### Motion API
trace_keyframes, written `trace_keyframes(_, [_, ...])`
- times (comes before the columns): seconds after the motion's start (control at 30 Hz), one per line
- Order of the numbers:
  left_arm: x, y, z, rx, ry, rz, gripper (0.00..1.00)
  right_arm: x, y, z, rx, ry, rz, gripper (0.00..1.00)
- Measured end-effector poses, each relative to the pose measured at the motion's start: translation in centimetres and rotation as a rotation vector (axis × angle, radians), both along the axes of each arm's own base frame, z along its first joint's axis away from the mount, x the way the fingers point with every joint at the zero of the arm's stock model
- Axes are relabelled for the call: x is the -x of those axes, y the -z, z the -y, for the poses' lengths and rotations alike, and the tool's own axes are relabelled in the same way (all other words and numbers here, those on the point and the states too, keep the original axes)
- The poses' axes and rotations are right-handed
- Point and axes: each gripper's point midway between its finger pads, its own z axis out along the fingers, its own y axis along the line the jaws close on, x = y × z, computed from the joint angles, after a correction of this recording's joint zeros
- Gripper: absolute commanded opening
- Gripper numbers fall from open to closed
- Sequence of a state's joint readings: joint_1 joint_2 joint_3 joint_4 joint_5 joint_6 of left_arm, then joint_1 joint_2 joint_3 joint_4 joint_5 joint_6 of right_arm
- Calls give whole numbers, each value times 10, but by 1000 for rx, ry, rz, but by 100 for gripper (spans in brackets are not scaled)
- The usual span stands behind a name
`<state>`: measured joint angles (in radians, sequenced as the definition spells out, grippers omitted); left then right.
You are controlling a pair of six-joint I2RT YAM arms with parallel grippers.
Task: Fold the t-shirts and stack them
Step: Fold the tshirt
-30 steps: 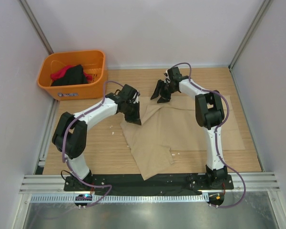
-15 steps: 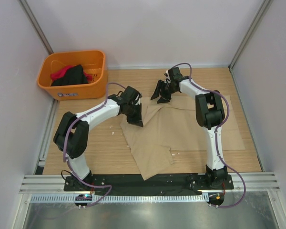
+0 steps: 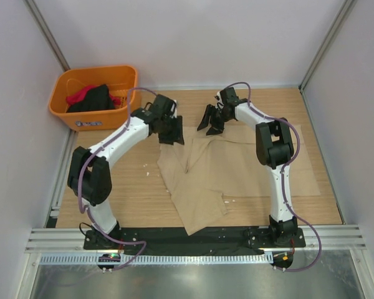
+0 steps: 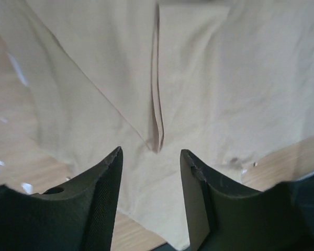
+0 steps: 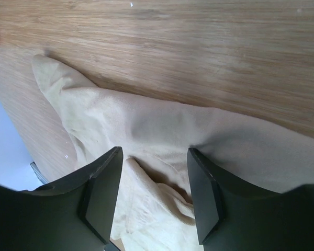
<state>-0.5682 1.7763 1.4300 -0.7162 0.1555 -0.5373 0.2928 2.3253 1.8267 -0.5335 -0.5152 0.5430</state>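
The large tan t-shirt lies spread on the wooden table, partly folded, with a flap crease running down its left half. My left gripper hovers open over the shirt's far left corner. In the left wrist view its jaws stand apart with only flat tan cloth below them. My right gripper is open at the shirt's far edge. In the right wrist view its fingers straddle a bunched ridge of tan cloth without pinching it. A black t-shirt and a red t-shirt lie in the basket.
The orange plastic basket stands at the far left corner. White walls and aluminium posts close in the table on three sides. Bare wood shows to the left of the tan shirt, and the black base strip runs along the near edge.
My left gripper has opened, let go of the tan shirt's left flap, and drawn back toward the far left. The flap now lies flat. The right arm has not moved.
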Motion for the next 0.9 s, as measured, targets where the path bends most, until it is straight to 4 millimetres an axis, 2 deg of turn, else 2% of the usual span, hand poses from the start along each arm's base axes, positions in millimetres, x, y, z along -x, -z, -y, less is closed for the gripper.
trace_keyframes(0.07, [-35, -27, -13, 27, -42, 85, 42, 0, -1, 1, 10, 3, -5, 62])
trace_keyframes(0.17, [-79, -51, -35, 51, -108, 167, 38, -1, -5, 3, 20, 7, -5, 64])
trace_keyframes(0.23, [-105, -51, -49, 50, -146, 191, 36, -4, -9, 3, 19, 6, 4, 64])
trace_keyframes(0.33, [-134, -29, -61, 30, -175, 177, 29, -8, -16, 1, 6, 2, 20, 61])
trace_keyframes(0.47, [-151, 14, -55, 10, -156, 127, 29, -8, -20, -4, -15, -10, 28, 57])
trace_keyframes(0.53, [-152, 32, -51, 8, -147, 102, 37, -6, -20, -8, -18, -18, 29, 57])
trace_keyframes(0.6, [-153, 42, -49, 4, -142, 92, 40, -4, -20, -13, -20, -29, 32, 57])
trace_keyframes(0.73, [-159, 51, -50, -11, -153, 100, 41, 5, -20, -28, -20, -62, 32, 57])
trace_keyframes(0.9, [-168, 52, -53, -25, -172, 133, 40, 16, -17, -41, 0, -101, 34, 55])
